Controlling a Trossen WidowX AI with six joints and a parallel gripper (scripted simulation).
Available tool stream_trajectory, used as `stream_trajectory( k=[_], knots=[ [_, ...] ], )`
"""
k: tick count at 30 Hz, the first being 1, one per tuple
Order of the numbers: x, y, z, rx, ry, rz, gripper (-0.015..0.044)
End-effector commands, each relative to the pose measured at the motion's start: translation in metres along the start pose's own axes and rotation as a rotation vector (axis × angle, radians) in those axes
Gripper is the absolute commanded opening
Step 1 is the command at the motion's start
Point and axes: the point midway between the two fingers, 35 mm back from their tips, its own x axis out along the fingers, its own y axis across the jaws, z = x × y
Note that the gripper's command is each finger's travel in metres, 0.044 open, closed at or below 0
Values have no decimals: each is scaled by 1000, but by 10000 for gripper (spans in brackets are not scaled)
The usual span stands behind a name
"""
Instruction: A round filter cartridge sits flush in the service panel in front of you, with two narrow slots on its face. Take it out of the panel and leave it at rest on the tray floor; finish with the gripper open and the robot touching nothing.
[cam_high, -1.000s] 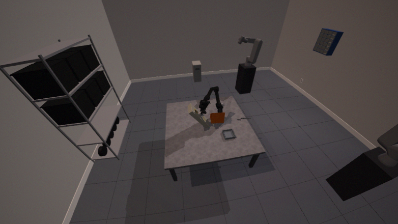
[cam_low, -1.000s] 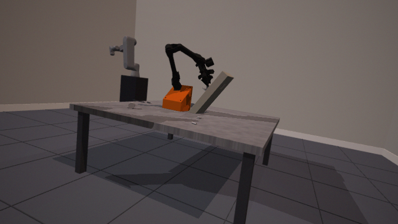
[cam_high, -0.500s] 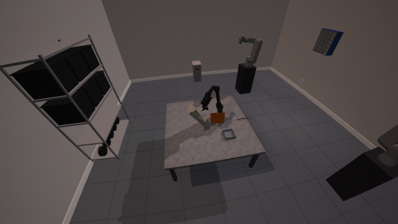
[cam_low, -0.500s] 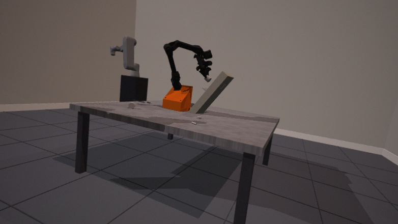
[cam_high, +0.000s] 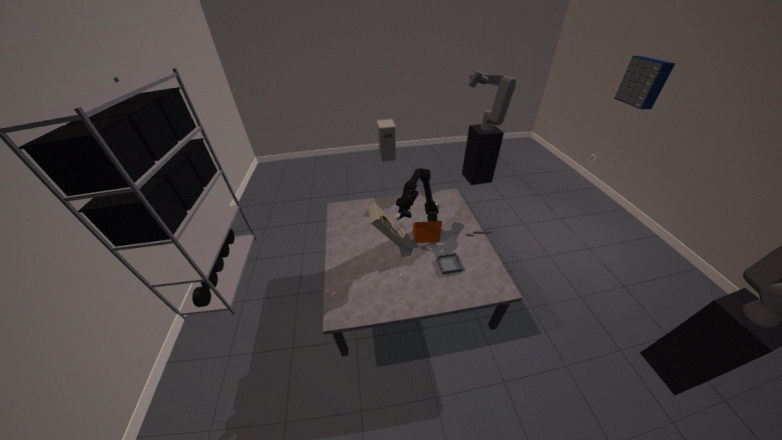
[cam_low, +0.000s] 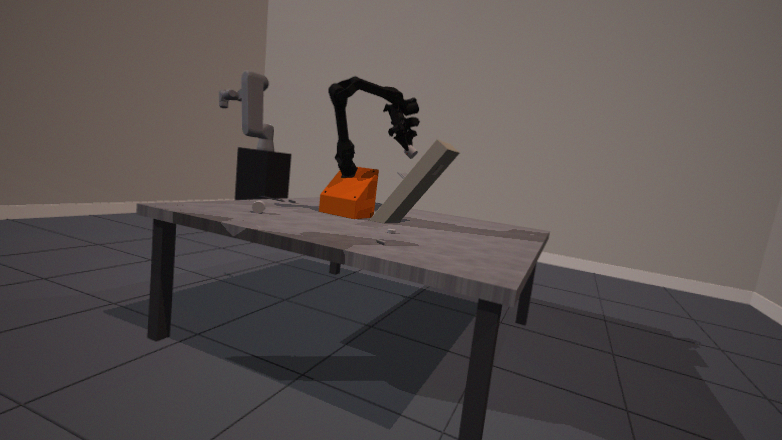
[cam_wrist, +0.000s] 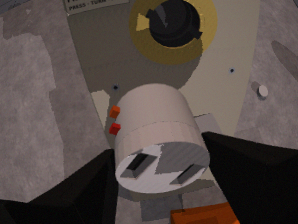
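The pale round cartridge (cam_low: 411, 153) (cam_wrist: 159, 112) is out in front of the tilted service panel (cam_high: 389, 232) (cam_low: 418, 183) (cam_wrist: 217, 75). Its face, with two dark slots, is toward the wrist camera; an orange and a red block show on its side. My gripper (cam_low: 409, 148) (cam_wrist: 159, 149) is shut on the cartridge, one black finger on each side. In the wrist view, a yellow ring (cam_wrist: 172, 57) around a dark round opening shows on the panel, beyond the cartridge. The tray (cam_high: 452, 271) lies on the table, away from the gripper; the exterior view does not clearly show it.
The orange robot base (cam_high: 427, 232) (cam_low: 347, 203) (cam_wrist: 202, 215) stands close to the panel's lower end, between the panel and the tray side of the table (cam_high: 377, 295). Thin dark pieces (cam_high: 482, 232) lie near the table edge. A pale round piece (cam_low: 258, 206) lies on the table.
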Motion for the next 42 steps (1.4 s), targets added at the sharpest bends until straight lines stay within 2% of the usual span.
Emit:
stream_trajectory(
  k=[1, 7, 11, 31, 42],
  knots=[
    [0, 23, 2, 10, -9, 8, 0],
    [4, 52, -1, 11, -10, 8, 0],
    [5, 48, -5, -28, 3, 20, 0],
    [-29, 203, -140, -949, -11, 567, 0],
    [-31, 207, -145, -982, -15, 586, 0]
  ],
)
